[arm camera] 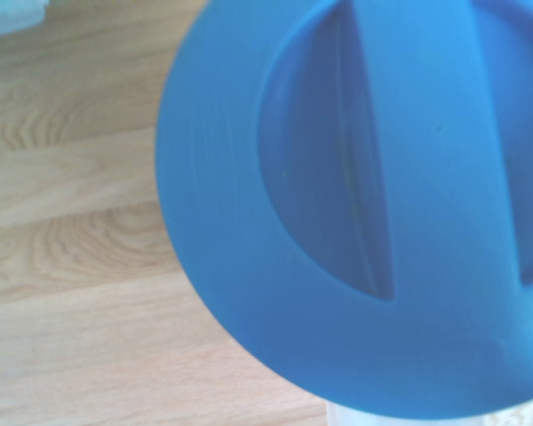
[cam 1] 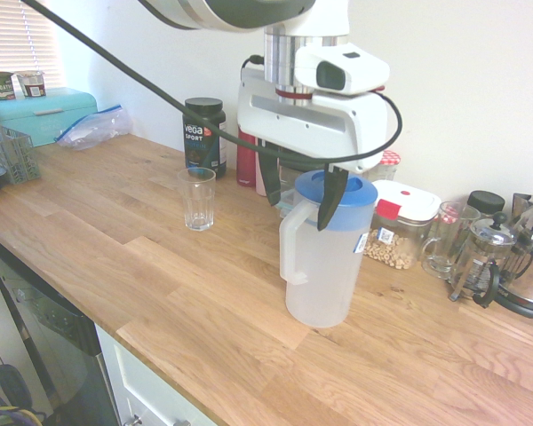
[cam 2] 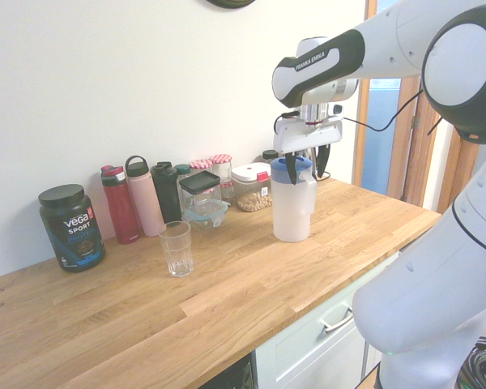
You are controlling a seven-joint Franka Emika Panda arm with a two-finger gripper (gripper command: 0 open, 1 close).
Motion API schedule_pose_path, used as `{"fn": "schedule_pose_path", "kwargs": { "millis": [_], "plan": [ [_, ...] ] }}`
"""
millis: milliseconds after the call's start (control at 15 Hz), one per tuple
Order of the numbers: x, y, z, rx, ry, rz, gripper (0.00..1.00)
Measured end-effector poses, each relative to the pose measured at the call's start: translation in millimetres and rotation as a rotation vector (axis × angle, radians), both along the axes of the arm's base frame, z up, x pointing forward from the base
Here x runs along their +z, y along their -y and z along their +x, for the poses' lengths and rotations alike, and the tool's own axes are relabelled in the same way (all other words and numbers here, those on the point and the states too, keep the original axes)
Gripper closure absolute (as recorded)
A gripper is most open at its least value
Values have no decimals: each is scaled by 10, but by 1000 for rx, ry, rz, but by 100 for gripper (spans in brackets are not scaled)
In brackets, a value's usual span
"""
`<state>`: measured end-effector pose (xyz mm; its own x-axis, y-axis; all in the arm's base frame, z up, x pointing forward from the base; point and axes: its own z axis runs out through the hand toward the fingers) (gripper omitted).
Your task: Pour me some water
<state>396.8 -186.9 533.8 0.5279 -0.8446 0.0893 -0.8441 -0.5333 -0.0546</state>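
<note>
Turquoise box (cam 1: 46, 115): we see it at the far left of the first exterior view, two small cups on top; the second exterior view leaves it out.
Clear bag (cam 1: 93, 129): crumpled just beside the box, again only in the first exterior view.
Clear glass (cam 1: 198, 200): upright on the wooden counter (cam 1: 173, 293), in front of the black Vega tub (cam 1: 204, 142).
Red bottle (cam 1: 246, 160): partly visible to us here; the second exterior view shows it whole, with a pink bottle (cam 2: 145, 198) beside it.
Gripper (cam 1: 300, 197): jaws open, pointing down, with the fingers around the lid's level; we cannot tell whether they touch it.
White pitcher (cam 1: 324, 266): upright on the counter below the gripper, its blue lid (cam 1: 338, 188) between the fingers in the second exterior view. The wrist view gives us the lid's raised bar.
Water: we cannot make out its level through the frosted wall.
French press (cam 1: 484, 257): far right, shown to us only by the first exterior view.
</note>
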Motion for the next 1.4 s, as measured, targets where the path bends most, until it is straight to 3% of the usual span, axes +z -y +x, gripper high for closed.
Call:
{"fn": "schedule_pose_path", "kwargs": {
  "millis": [400, 1400],
  "plan": [
    [-240, -31, -32, 5, -21, 9, 100],
    [-295, 13, 52, 18, 17, -12, 100]
  ]
}}
